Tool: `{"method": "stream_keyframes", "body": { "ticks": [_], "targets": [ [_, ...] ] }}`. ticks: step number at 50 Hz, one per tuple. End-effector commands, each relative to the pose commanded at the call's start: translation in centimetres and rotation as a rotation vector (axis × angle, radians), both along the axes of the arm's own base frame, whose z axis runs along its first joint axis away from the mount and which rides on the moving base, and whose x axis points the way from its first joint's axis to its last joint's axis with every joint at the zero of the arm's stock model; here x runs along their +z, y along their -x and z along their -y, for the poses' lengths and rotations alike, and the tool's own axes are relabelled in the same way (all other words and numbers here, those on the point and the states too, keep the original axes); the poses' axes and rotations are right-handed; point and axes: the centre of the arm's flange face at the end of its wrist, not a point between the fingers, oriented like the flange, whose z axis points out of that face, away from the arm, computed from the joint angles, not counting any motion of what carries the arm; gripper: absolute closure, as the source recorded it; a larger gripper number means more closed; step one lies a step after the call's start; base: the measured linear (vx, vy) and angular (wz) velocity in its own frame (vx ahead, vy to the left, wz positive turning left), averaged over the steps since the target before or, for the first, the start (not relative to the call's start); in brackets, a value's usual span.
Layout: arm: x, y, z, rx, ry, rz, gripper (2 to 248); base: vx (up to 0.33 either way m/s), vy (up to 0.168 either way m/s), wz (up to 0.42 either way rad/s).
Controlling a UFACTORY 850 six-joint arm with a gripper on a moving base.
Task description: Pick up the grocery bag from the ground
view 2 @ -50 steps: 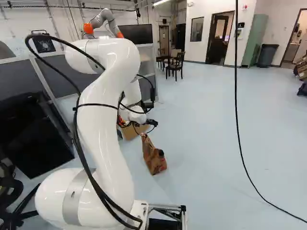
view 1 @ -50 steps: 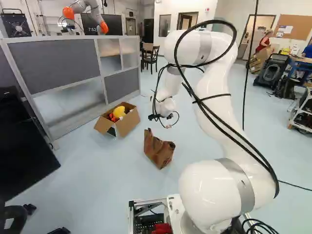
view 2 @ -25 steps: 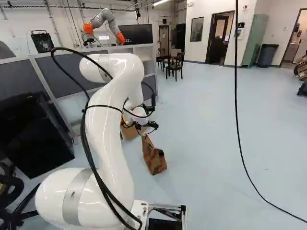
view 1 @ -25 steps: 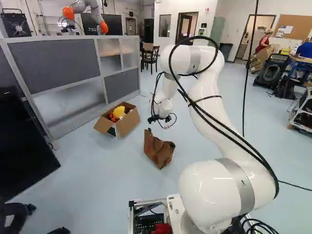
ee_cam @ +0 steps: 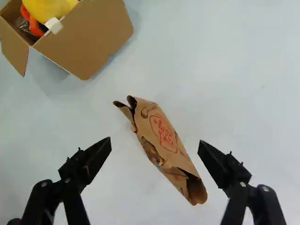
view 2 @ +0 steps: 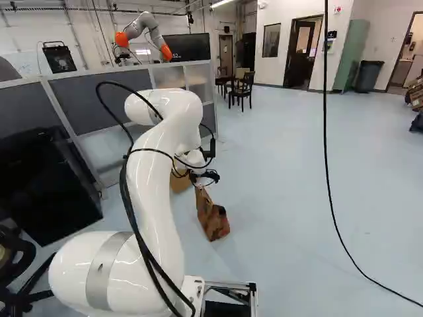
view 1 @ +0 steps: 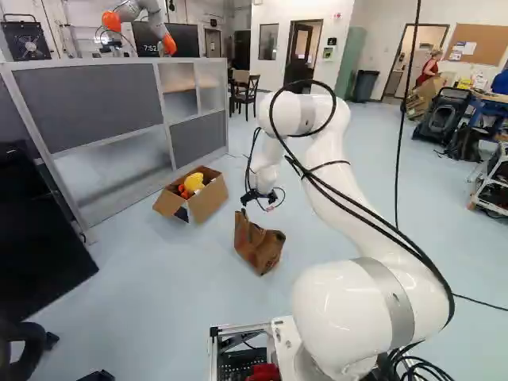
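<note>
In the left base view the gripper (view 1: 260, 197) hangs above the floor, just above and behind the brown paper grocery bag (view 1: 259, 243). The bag (view 2: 212, 214) also shows in the right base view, below the gripper (view 2: 203, 178). Seen from the wrist, the gripper (ee_cam: 154, 146) is open, its two dark fingers wide apart. The crumpled bag (ee_cam: 164, 140) lies below, between and ahead of the fingers, set at a slant, with a red print on its side. Neither finger touches it.
An open cardboard box (view 1: 208, 200) with yellow and orange things stands on the floor beyond the bag, near a grey partition (view 1: 95, 103). Another robot (view 1: 139, 16) stands behind the partition. A black cable (view 2: 326, 132) hangs down and runs over the floor at the right.
My arm has lowered and its upper part has folded forward and down; the gripper has come a little lower, nearer the bag. The bag, the box and the base have not moved.
</note>
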Motion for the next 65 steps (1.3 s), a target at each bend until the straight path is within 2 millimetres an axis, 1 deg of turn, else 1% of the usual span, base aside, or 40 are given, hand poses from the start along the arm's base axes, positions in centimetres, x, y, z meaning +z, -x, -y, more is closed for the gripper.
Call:
{"method": "stream_keyframes", "body": {
  "ticks": [21, 65],
  "targets": [
    [-3.4, 0.2, 0.0, 0.021, 0.013, -0.093, 3, 0.000, 0.000, 0.000],
    [-9.9, -0.3, 0.0, 0.570, 0.246, -0.119, 3, 0.000, 0.000, 0.000]
  ]
}}
